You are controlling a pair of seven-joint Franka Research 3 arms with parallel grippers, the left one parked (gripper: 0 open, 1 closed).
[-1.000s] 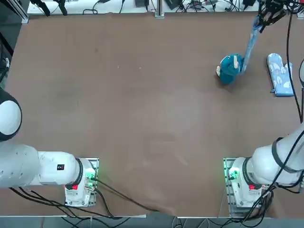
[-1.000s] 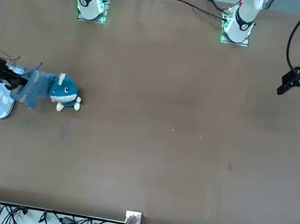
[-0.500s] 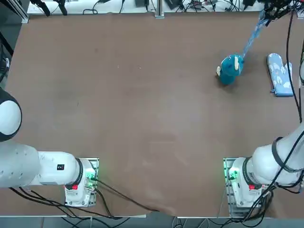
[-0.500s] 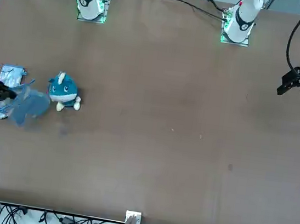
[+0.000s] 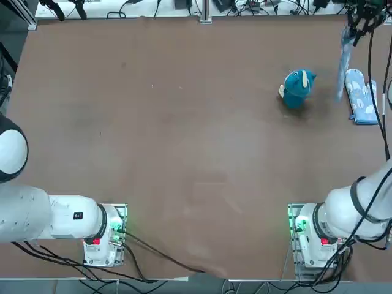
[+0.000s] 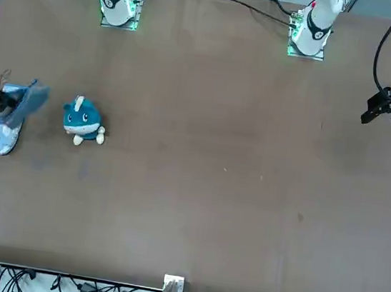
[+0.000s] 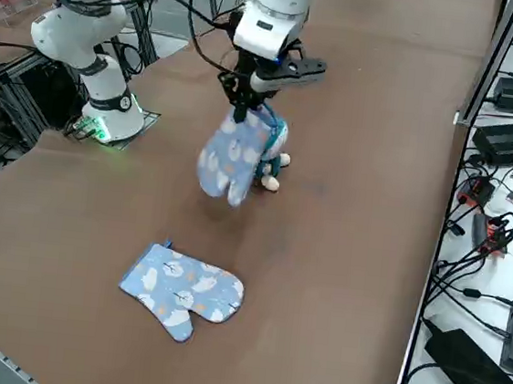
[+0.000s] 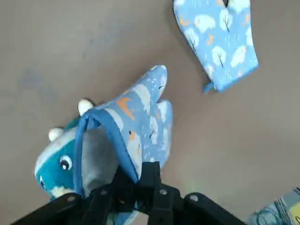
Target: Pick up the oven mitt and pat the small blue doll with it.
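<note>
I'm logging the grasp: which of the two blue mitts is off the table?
The oven mitt hanging from the right tool, which is shut on its cuff, beside the small blue doll. The other mitt lies flat on the table.

Legible text, labels, brands, numbers, signs: none. Mitt fabric near the fingers bears pictures only, sheep and trees, no lettering.

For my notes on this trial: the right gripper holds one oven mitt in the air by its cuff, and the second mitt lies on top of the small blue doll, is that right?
Not quite. The right gripper does hold one oven mitt by its cuff, but the second mitt lies flat on the table, apart from the small blue doll, as the right side view shows.
</note>
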